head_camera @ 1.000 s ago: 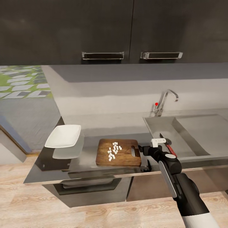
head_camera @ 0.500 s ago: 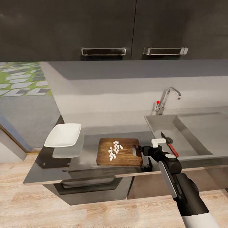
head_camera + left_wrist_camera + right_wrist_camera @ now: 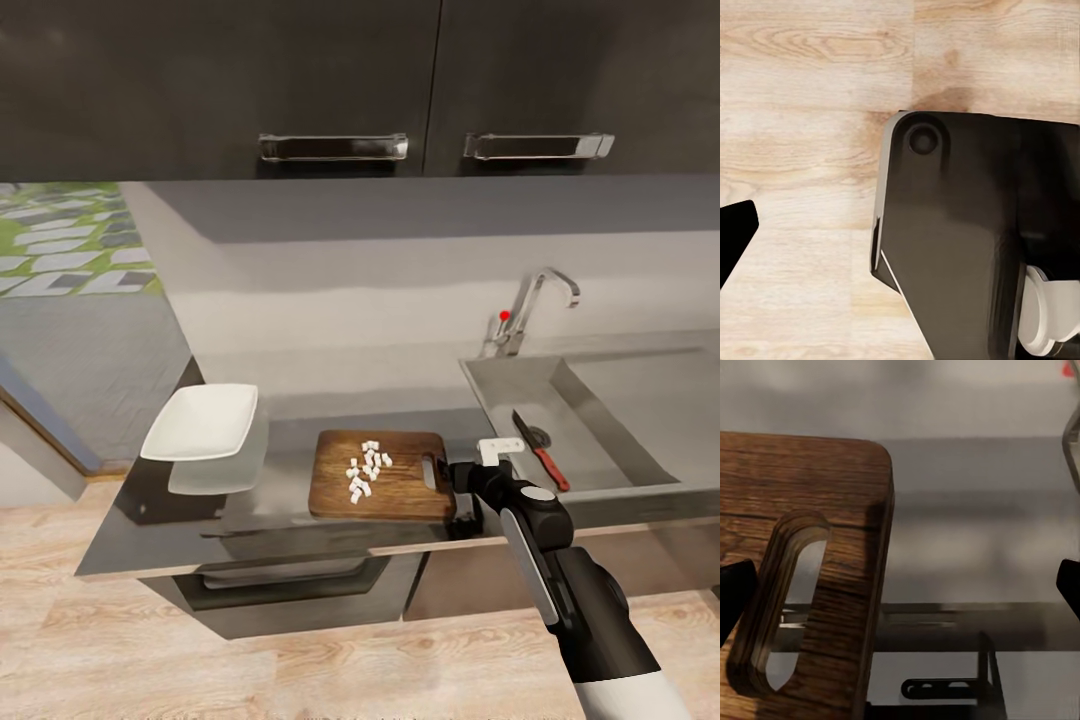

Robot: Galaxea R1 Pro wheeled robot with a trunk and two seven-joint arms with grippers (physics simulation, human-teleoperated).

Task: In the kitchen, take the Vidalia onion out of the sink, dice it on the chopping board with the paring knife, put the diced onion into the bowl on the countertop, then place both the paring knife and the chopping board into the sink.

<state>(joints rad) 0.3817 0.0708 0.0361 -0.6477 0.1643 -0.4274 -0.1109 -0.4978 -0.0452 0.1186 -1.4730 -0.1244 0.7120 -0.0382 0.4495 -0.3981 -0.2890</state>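
Note:
The brown chopping board [image 3: 400, 492] lies on the dark countertop [image 3: 280, 540] with several white diced onion pieces [image 3: 366, 468] on it. The board's slotted handle end [image 3: 791, 615] is close in the right wrist view. My right gripper [image 3: 456, 494] is open just off that end, with nothing between its fingers. The paring knife [image 3: 540, 452], dark blade and red handle, lies in the grey sink [image 3: 500, 395]. The white square bowl [image 3: 200, 422] stands left of the board. My left gripper [image 3: 900, 225] hangs over the wood floor, one fingertip [image 3: 735, 232] far out to the side.
A chrome tap [image 3: 530, 310] with a red dot stands behind the sink. Black upper cabinets [image 3: 330, 90] hang overhead. A dark oven front [image 3: 290, 585] sits under the counter. The robot's dark base [image 3: 967, 240] is below the left wrist.
The whole view has shifted slightly, so the camera moved. The knife, board and bowl keep their places, and the right gripper stays by the board's handle end.

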